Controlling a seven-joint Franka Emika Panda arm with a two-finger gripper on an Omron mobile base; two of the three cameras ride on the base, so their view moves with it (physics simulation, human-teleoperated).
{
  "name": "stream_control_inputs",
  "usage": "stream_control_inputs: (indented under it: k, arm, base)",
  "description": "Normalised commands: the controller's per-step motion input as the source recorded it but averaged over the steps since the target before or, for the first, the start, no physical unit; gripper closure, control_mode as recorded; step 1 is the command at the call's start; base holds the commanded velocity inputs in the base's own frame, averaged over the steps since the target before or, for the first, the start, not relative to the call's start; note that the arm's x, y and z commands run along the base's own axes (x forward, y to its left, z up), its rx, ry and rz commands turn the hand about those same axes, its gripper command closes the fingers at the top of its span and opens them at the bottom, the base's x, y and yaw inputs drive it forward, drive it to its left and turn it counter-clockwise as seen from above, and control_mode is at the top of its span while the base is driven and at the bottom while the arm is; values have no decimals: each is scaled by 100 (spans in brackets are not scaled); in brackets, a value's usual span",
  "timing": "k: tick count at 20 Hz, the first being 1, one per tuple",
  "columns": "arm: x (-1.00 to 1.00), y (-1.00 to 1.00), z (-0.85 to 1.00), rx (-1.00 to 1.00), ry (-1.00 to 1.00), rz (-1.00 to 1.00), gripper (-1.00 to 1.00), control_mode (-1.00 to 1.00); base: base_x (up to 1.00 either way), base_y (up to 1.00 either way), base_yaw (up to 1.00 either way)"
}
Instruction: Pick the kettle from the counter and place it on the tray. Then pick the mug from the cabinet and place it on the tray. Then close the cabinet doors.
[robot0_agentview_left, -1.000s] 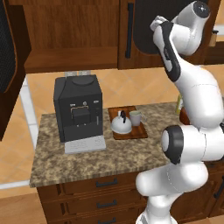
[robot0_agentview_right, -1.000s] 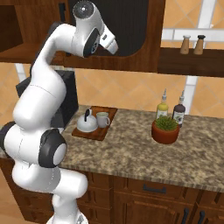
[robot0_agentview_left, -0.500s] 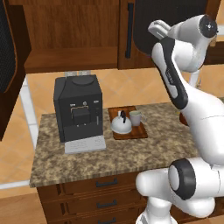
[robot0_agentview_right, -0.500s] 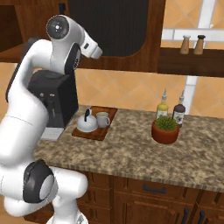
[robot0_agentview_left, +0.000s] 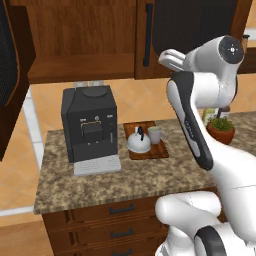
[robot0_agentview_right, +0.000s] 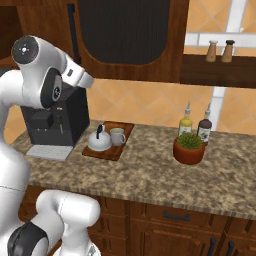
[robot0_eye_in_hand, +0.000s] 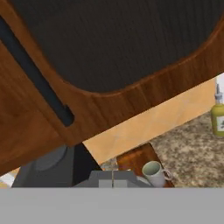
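Two doors: the right door (robot0_agentview_left: 192, 30) is shut, its bar handle (robot0_agentview_left: 148, 35) upright; the left door (robot0_agentview_left: 12, 65) swings wide open.
Tray (robot0_agentview_left: 150, 149): on the counter (robot0_agentview_left: 125, 175), long axis running back, holding kettle (robot0_agentview_left: 138, 142) and mug (robot0_agentview_left: 154, 134) side by side.
Nearby: coffee machine (robot0_agentview_left: 90, 125) left of the tray; plant (robot0_agentview_right: 189, 148) and bottles (robot0_agentview_right: 186, 121) to the right.
Fingers: hidden, cannot tell.

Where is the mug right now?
The mug stands on the tray on the counter, just right of the kettle in both base views, with the coffee machine further left.

Mesh-panelled cabinet door (robot0_eye_in_hand: 131, 48) close above — dark bar handle (robot0_eye_in_hand: 35, 78) at left, mug (robot0_eye_in_hand: 154, 172) on tray (robot0_eye_in_hand: 135, 159) below, yellow bottle (robot0_eye_in_hand: 217, 114) at right.
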Motion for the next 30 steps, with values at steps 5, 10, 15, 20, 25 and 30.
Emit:
stream_control_inputs:
  k: [5,10,15,20,25,30]
  arm:
    - [-31,43,-75,-33,16,11,100,-100]
    - [-27,21,-92,-56,13,28,100,-100]
    - [-32,28,-74,-44,11,49,100,-100]
    - [-22,61,-46,-37,7,51,100,-100]
    - [-6,87,-58,-36,0,14,100,-100]
    - [0,35,-35,-29,0,0,100,-100]
  base:
    - [0,0,0]
    - [0,0,0]
    - [0,0,0]
    - [0,0,0]
    - [0,0,0]
    - [0,0,0]
